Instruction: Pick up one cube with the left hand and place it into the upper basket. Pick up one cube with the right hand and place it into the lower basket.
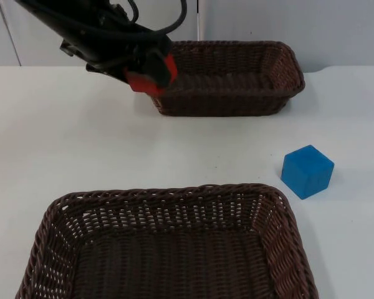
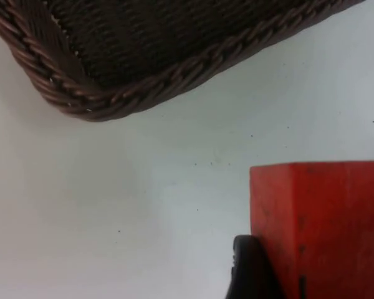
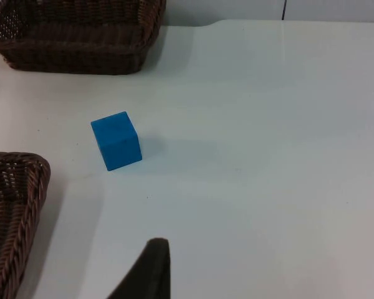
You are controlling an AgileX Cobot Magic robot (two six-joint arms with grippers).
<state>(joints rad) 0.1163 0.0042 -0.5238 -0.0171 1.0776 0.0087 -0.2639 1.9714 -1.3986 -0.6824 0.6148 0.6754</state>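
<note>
- Our left hand (image 1: 151,80) is clamped on the red cube (image 1: 153,76), just at the upper basket's (image 1: 237,47) near-left corner, not yet over the rim.
- Key relation: the basket opening lies to the picture's right and further back from the cube, so we judge a short carry inward before release.
- Left wrist view adds table (image 2: 143,187) still under the red cube (image 2: 321,227), basket corner (image 2: 81,103) apart from it.
- Blue cube (image 1: 307,171) sits on the table by the lower basket's (image 1: 174,193) right corner.
- Our right hand waits; right wrist view looks at the blue cube (image 3: 116,141); can't tell its opening.

Cube (image 1: 307,171) between the baskets' right ends
</note>
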